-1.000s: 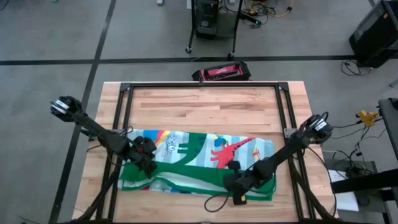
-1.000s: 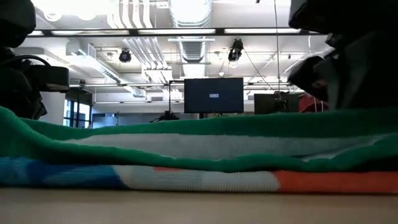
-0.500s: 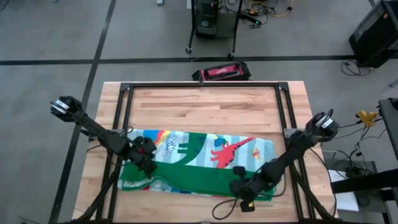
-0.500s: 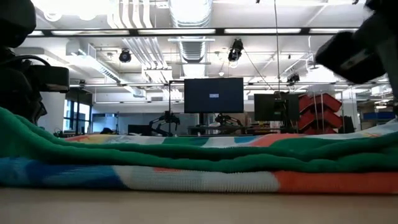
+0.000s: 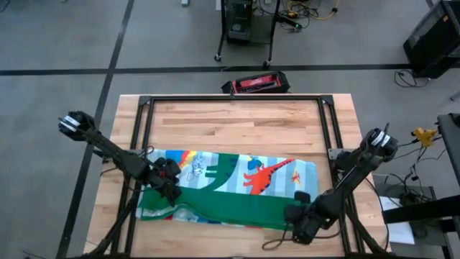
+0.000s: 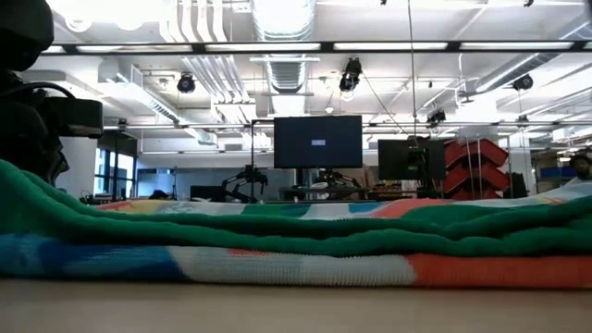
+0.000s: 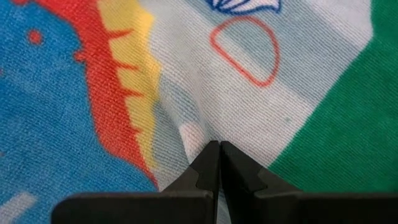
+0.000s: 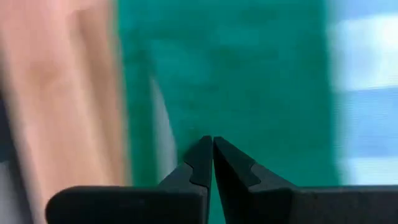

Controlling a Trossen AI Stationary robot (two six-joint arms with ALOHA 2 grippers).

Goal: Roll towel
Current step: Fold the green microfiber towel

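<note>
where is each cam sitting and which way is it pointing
High: overhead, straight down on the table, towel, both arms.
Low: tabletop height, level across the towel into the room.
Left wrist: left gripper shut, over the dinosaur print.
Right wrist: right gripper shut, at the green edge by bare wood.
All four views show the towel.

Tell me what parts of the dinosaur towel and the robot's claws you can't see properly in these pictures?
- High view: the left gripper and right gripper are too small to show whether they pinch the towel.
- High view: the arms hide the towel's near corners.
- Low view: the towel's front fold hides the table behind; neither gripper's tips show.
- Right wrist view: blurred; the towel's print is unreadable.
- Left wrist view: only a patch of towel; the edges cut off the dinosaurs.
</note>
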